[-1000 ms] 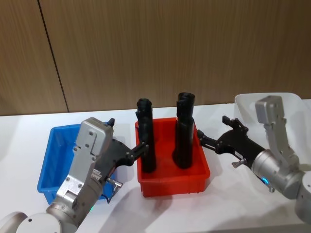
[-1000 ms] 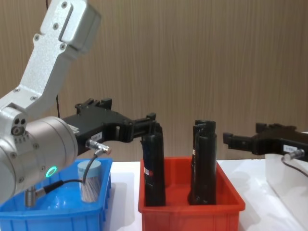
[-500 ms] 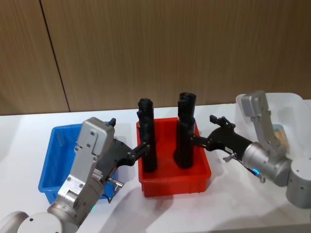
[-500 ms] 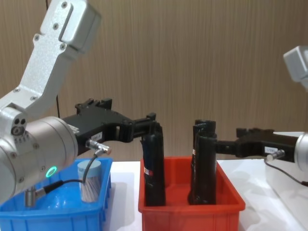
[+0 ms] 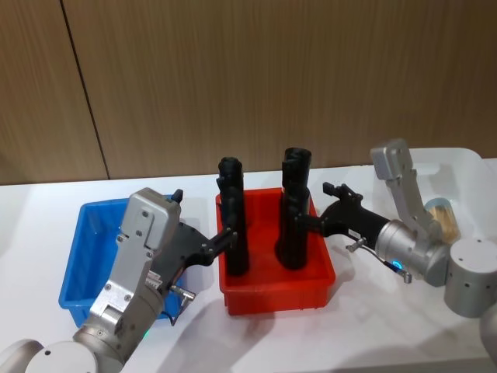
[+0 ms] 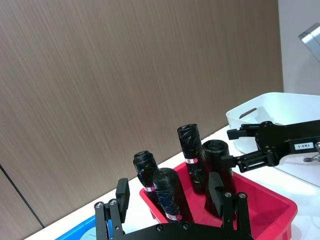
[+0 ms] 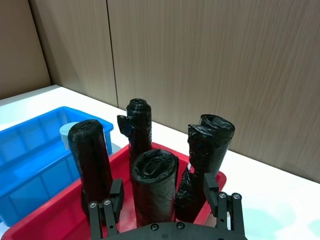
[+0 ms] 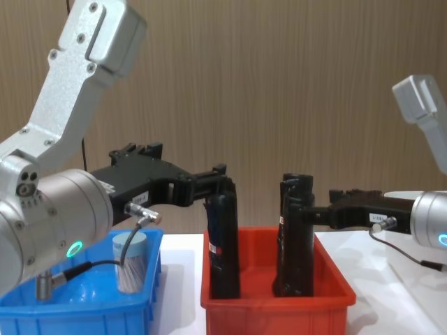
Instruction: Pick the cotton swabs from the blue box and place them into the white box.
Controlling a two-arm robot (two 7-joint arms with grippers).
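Blue box [image 8: 77, 307] at left holds the cotton swabs [image 8: 130, 262]. My right gripper [image 8: 307, 213], jaws apart, sits close beside the rolls of black plastic bags; I am reaching around one of them to grip it. My left gripper [image 8: 213, 180] hangs spread near the left roll.

The blue box [image 5: 84, 249] is vivid, the white box [image 5: 460, 165] translucent, bin [image 5: 272, 300] red, bag rolls black, wall [image 5: 233, 78] wood-grained brown.

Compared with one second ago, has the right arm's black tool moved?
Yes. The right tool went toward the robot's left, from beside the translucent white plastic box to the red plastic bin.
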